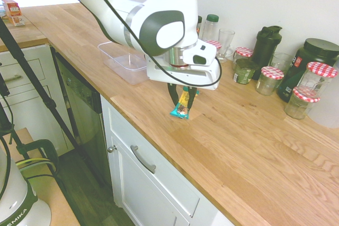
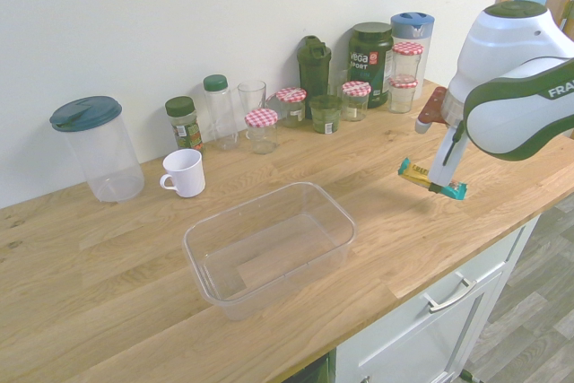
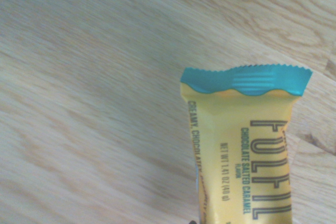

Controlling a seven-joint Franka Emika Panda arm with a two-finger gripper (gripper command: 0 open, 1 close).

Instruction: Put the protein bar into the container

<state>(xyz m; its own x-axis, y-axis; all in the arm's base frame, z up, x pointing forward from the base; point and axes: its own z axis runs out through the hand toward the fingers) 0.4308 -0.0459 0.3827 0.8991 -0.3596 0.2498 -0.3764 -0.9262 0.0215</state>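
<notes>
**Ana:** Protein bar [image 1: 183, 104] — where is it, measured from the container [image 2: 269, 244]?

**Ben:** Well apart from it, hanging above the bare wooden counter [image 2: 404, 230], nearer the container's rim than the jars with red-checked lids [image 2: 355, 89]. The gripper [image 1: 182, 96] is clamped on it, pinching about mid-length, one teal crimped end drooping down.

**Ana:** How will it handle?

**Ben:** Light, I'd judge, fairly stiff inside, but the glossy wrapper looks slippery. A grip across the body suits it; the thin sealed ends would likely fold or slide out.
</notes>
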